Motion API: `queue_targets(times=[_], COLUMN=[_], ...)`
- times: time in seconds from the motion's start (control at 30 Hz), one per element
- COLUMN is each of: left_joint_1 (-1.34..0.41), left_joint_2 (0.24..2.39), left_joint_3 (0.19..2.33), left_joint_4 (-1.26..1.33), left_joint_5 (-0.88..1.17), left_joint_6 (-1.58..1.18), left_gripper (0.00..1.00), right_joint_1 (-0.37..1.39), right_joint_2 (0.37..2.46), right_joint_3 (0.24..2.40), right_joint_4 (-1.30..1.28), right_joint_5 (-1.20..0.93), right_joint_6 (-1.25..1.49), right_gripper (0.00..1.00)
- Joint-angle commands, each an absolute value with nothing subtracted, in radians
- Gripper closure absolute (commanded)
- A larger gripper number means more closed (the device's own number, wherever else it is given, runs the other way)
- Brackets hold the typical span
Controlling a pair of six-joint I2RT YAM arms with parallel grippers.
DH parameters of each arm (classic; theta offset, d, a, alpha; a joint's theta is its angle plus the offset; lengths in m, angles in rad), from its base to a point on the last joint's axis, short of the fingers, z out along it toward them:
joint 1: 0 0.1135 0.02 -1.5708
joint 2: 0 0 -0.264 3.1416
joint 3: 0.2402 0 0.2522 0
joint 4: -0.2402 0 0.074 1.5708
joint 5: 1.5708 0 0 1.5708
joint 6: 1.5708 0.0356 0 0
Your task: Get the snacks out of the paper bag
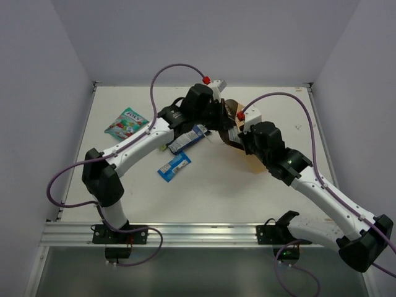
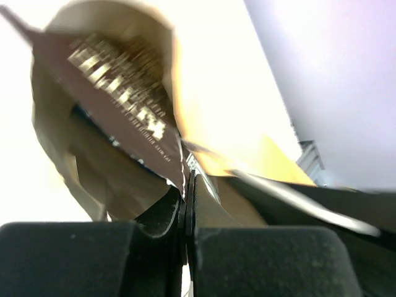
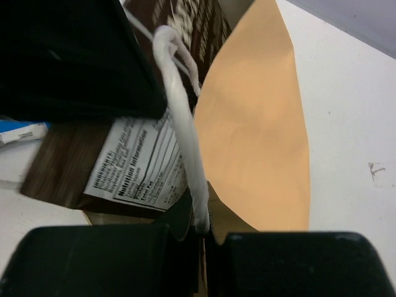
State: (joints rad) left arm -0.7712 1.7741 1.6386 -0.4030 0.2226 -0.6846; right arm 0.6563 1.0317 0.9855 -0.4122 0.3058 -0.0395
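Three snacks [image 1: 174,166] lie on the table [image 1: 247,198], left of centre. At centre-far, the left gripper [image 2: 187,185] is clamped on the dark brown packet [image 2: 117,105], which sits partly inside the paper bag [image 3: 260,142]. The right gripper [image 3: 203,223] pinches the bag's rim. Advise a straight pull out, with the bag held firm.

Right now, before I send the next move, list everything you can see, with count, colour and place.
teal-and-red pouch: one, teal and red, table's far left.
blue bar wrapper: one, blue, table centre, near side of the left arm.
blue packet: one, blue and white, partly under the left arm.
paper bag: one, tan with a white cord handle, centre right.
dark brown packet: one, dark brown, sticking out of the paper bag.
table: one, white, under everything.
left gripper: one, black fingers, shut on the dark brown packet's edge.
right gripper: one, black fingers, shut on the paper bag at its handle.
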Motion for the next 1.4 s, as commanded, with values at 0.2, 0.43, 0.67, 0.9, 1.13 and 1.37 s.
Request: queue_targets(times=[0.2, 0.43, 0.67, 0.9, 1.13, 1.37], left_joint_1=[-0.628, -0.469, -0.456, -0.44, -0.384, -0.267], left_joint_2=[1.496, 1.376, 1.39, 1.495, 1.789, 1.884], left_joint_3=[1.913, 2.057, 2.122, 1.997, 2.051, 1.797], left_joint_4=[-0.508, -0.537, -0.65, -0.577, -0.393, 0.051], left_joint_5=[0.247, 0.238, -0.039, -0.104, 0.03, 0.213], left_joint_6=[-0.594, -0.557, -0.419, -0.354, -0.341, -0.403], left_gripper=[1.0, 1.0, 1.0, 1.0, 1.0, 1.0], right_joint_1=[0.655, 0.65, 0.649, 0.649, 0.649, 0.649], right_joint_2=[1.034, 1.026, 1.003, 0.937, 0.887, 0.88], right_joint_3=[0.925, 0.92, 0.954, 1.018, 1.043, 1.025], right_joint_4=[-0.439, -0.468, -0.529, -0.62, -0.657, -0.66], right_joint_5=[0.426, 0.451, 0.462, 0.44, 0.417, 0.402], right_joint_6=[-0.008, -0.008, -0.008, 0.029, 0.022, 0.012], right_gripper=[1.0, 1.0, 1.0, 1.0, 1.0, 1.0])
